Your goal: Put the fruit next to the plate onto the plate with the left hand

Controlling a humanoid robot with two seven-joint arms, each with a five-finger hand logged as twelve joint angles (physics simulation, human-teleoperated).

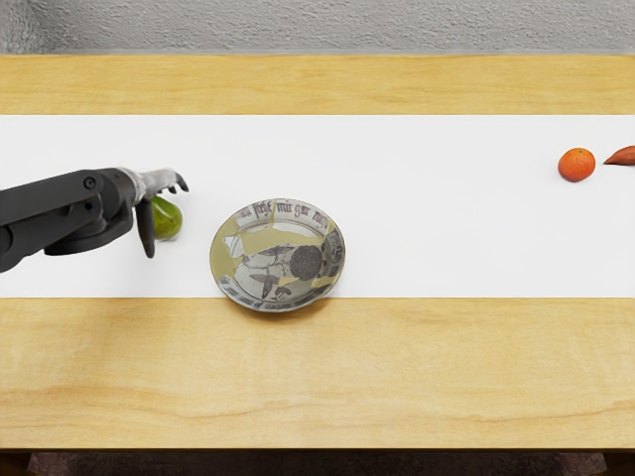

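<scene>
Plainly, the plate (223, 260) serves as the landmark: a shallow, shiny dish with a dark printed pattern, lying on the white runner (427, 228) that crosses the wooden bench (317, 367) from side to side. Just beside the plate, on its left, sits the green fruit (170, 220), resting on the runner and clear of the plate's rim. The left hand (154, 198) is at that fruit, on the side away from the plate, and covers the fruit's left edge; its dark left arm (60, 210) reaches in from the picture's left edge, farther still from the plate. Whether the hand grips the fruit or only stands against it, I cannot tell from this view. Well apart from the plate, far to its right and a little farther back, an orange fruit (576, 165) lies on the runner, and just beyond it a reddish-brown object (623, 156) is cut off by the picture's right edge.
</scene>
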